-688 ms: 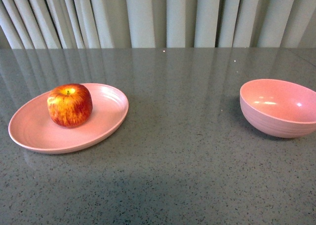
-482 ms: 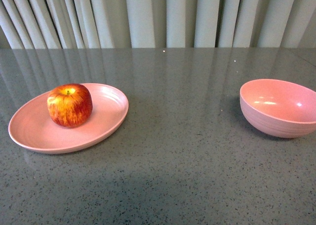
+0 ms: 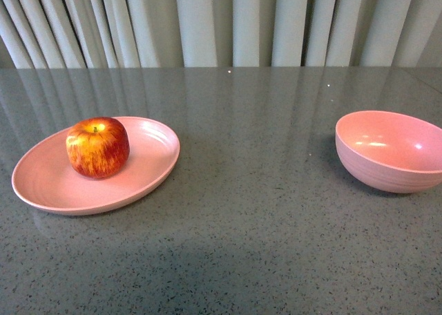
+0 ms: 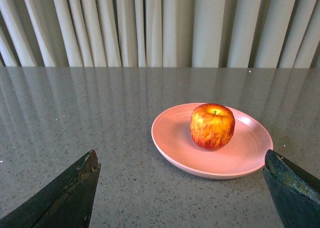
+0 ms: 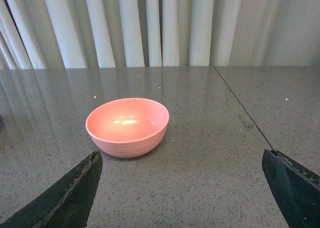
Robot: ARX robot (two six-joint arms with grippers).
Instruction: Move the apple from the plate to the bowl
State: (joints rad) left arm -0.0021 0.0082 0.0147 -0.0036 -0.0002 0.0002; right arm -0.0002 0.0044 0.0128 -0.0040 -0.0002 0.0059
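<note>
I see the apple [image 3: 97, 147] (stem up) on the plate [image 3: 48, 184], the bowl [image 3: 390, 151] well right of the plate; left claw [image 4: 181, 157] and right claw [image 5: 181, 157] both gape wide.

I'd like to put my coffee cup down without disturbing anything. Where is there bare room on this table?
The widest bare stretch of table lies between the plate and the bowl. The strip behind both, up to the curtain, is bare too, as is the near edge. Only the plate is taken: the apple sits on it.
</note>
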